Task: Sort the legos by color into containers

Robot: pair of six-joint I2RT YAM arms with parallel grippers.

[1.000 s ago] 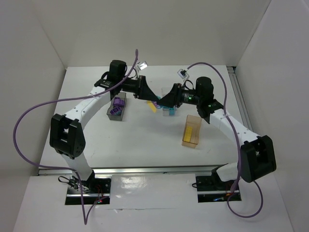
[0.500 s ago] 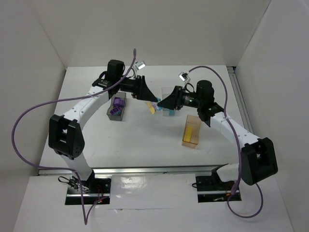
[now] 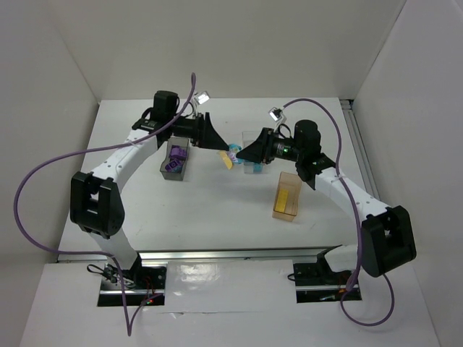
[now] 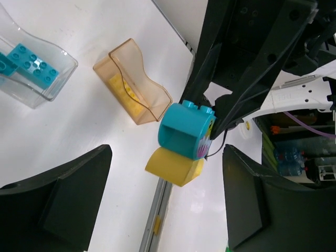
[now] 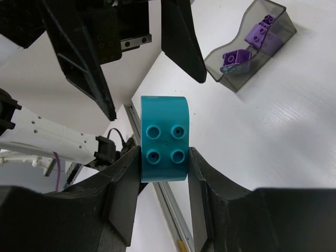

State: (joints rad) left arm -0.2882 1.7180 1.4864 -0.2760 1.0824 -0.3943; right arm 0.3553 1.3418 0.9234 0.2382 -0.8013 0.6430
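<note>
My right gripper [image 5: 164, 157] is shut on a cyan curved lego [image 5: 164, 139], studs toward its camera, held above the table. In the left wrist view that cyan lego [image 4: 186, 128] has a yellow curved lego [image 4: 175, 167] touching its near side. My left gripper [image 4: 165, 205] stands open with its fingers wide on either side, short of the pair and touching neither. From above, the left gripper [image 3: 217, 141] and right gripper [image 3: 242, 153] face each other with the cyan lego [image 3: 233, 152] and yellow lego [image 3: 227, 162] between them.
The dark grey container [image 3: 173, 177] holds purple legos [image 5: 247, 44]. A clear container [image 4: 60, 79] with cyan legos sits behind the right gripper, and the amber container [image 3: 286, 215] holds yellow ones. Purple cables arch over both arms.
My left gripper has opened wide and drawn back to the left, off the joined legos. The right gripper has closed on the cyan lego, almost in place.
</note>
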